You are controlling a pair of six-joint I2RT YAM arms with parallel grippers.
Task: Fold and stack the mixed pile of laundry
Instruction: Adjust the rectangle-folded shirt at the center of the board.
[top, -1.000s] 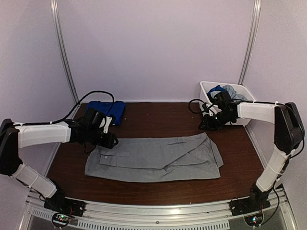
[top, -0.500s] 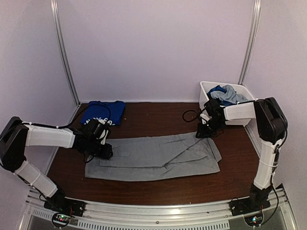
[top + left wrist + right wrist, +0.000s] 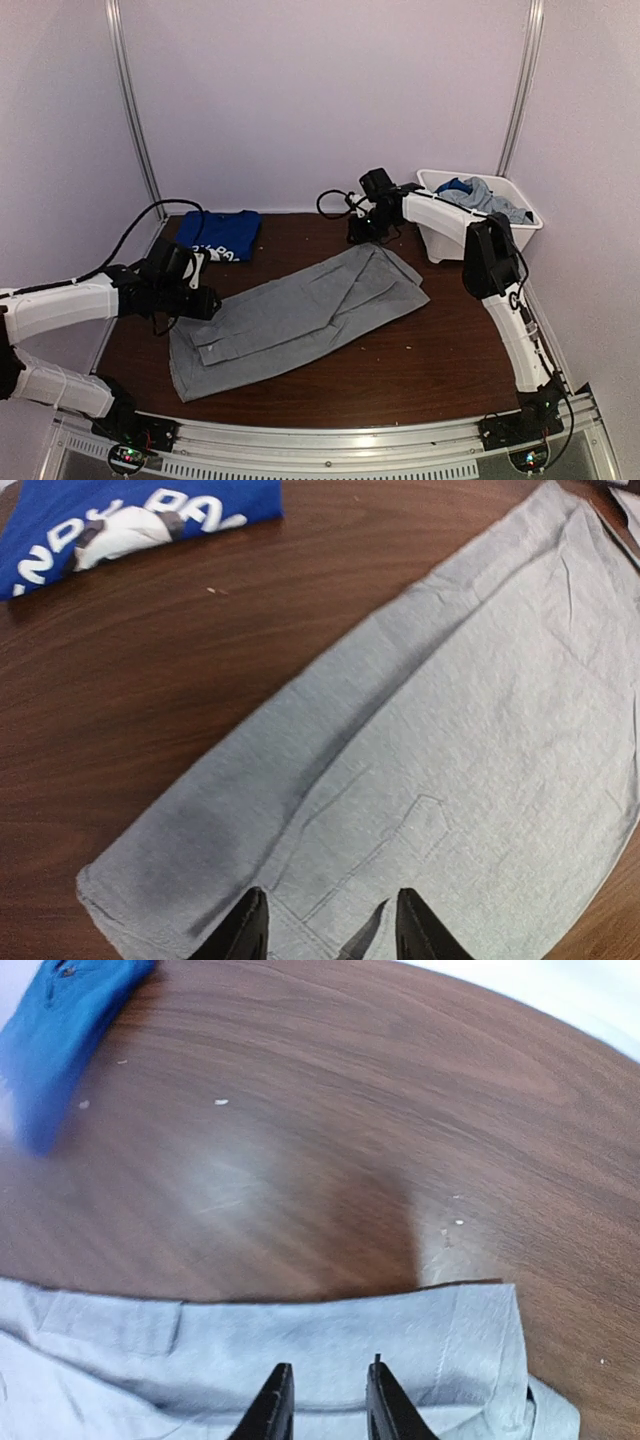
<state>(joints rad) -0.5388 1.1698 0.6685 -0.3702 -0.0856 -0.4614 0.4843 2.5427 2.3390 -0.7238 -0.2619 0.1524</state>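
A large light-grey garment (image 3: 300, 312) lies spread on the brown table, slanting from near left to far right. My left gripper (image 3: 203, 300) is over its left end. In the left wrist view its jaws (image 3: 325, 912) stand apart above flat grey cloth (image 3: 450, 730). At the garment's far right end, my right gripper (image 3: 362, 236) has its narrow-set fingers (image 3: 281, 1400) over the grey cloth (image 3: 200, 1360) just behind the hem. A folded royal-blue garment (image 3: 218, 236) with white print lies at the far left (image 3: 130, 515) (image 3: 60, 1020).
A white plastic bin (image 3: 446, 236) stands at the far right and holds more blue and grey clothes (image 3: 480, 194). Black cables trail from both wrists. Side walls close in the table. Bare wood lies between the grey garment and the back wall.
The right gripper swung left and toward the back wall, and the garment's right end went with it, so the cloth now slants. The left gripper shifted slightly left.
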